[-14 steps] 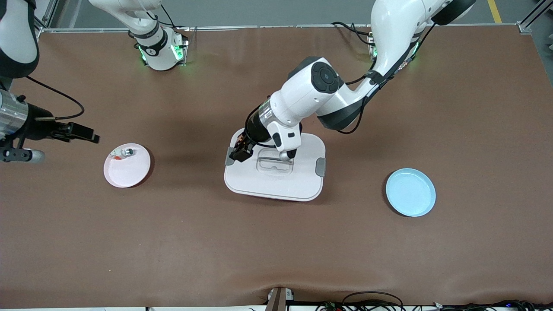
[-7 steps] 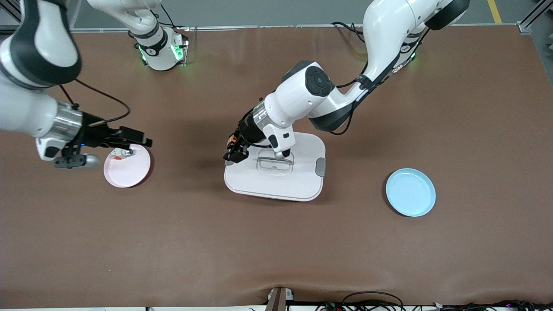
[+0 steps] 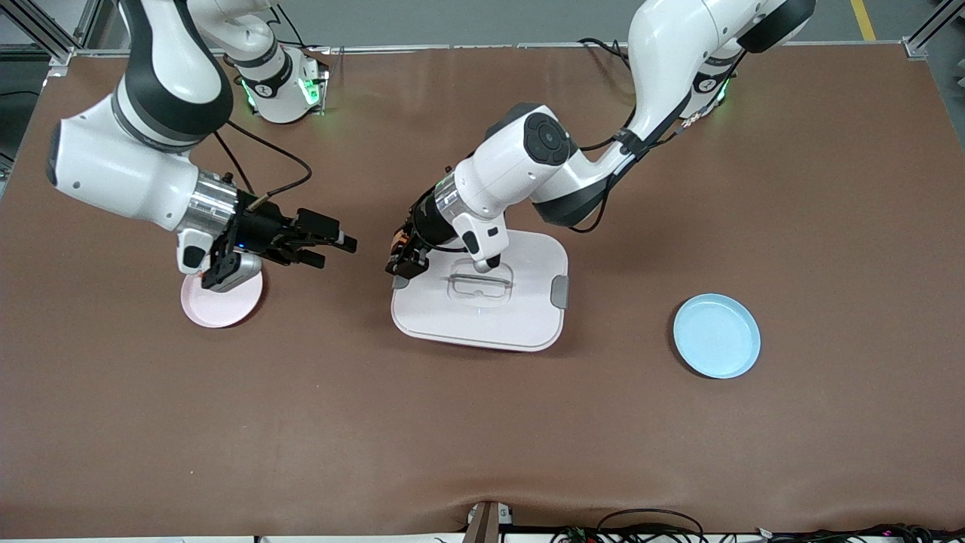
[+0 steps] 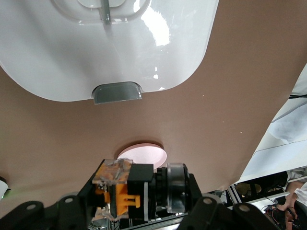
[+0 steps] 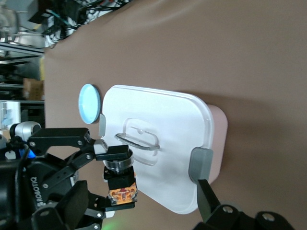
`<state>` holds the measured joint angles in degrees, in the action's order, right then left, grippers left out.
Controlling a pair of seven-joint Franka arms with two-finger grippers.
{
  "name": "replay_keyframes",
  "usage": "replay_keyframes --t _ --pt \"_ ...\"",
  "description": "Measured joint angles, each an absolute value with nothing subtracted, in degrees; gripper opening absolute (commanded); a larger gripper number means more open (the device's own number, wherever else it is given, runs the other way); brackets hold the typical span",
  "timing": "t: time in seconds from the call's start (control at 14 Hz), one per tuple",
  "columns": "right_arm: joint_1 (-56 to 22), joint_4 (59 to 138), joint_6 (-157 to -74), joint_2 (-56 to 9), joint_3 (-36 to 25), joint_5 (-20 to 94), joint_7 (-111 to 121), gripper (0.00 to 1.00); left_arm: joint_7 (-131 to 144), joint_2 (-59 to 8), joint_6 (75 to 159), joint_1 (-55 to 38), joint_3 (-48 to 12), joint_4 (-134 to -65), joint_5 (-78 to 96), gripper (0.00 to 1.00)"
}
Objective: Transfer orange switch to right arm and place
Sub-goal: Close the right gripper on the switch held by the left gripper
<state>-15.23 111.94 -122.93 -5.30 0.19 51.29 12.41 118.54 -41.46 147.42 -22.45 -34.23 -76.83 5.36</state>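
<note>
My left gripper (image 3: 405, 262) is shut on the orange switch (image 3: 396, 248), a small black button with orange body parts, and holds it over the edge of the white lidded box (image 3: 482, 317) at the right arm's end. In the left wrist view the switch (image 4: 117, 189) sits crosswise in the left gripper (image 4: 141, 211). My right gripper (image 3: 339, 253) is open and empty in the air, pointing at the switch with a short gap between them. In the right wrist view the switch (image 5: 121, 184) hangs from the left gripper (image 5: 117, 165), in line with my right gripper (image 5: 142, 213).
A pink plate (image 3: 219, 309) lies under the right wrist, partly hidden; it also shows in the left wrist view (image 4: 142, 154). A blue plate (image 3: 716, 335) lies toward the left arm's end. The box has a grey handle (image 3: 480, 283) and grey clips.
The right arm has swung in from its end of the table, past the pink plate, toward the left gripper. The left gripper has shifted the switch slightly toward the box's edge.
</note>
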Motion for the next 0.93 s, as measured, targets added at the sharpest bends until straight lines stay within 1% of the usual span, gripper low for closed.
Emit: replay_keyframes --t 0.21,0.36,0.64,0.93 --pt "-15.5 115.0 -124.2 -5.2 0.0 55.5 16.8 1.00 118.5 -41.5 147.4 -22.5 -34.2 -76.8 5.4 0.00" --pt "-17.2 116.4 -127.0 -4.6 0.1 57.5 17.4 1.00 118.5 -41.5 147.4 -22.5 -34.2 -76.7 5.4 0.00" --pt "-20.8 118.6 -131.6 -3.7 0.1 59.7 17.4 1.00 118.5 -41.5 147.4 -22.5 -34.2 -76.6 5.4 0.00" --pt "-22.4 120.1 -133.2 -3.5 0.1 60.8 17.7 1.00 118.5 -41.5 147.4 -22.5 -34.2 -76.6 5.4 0.00"
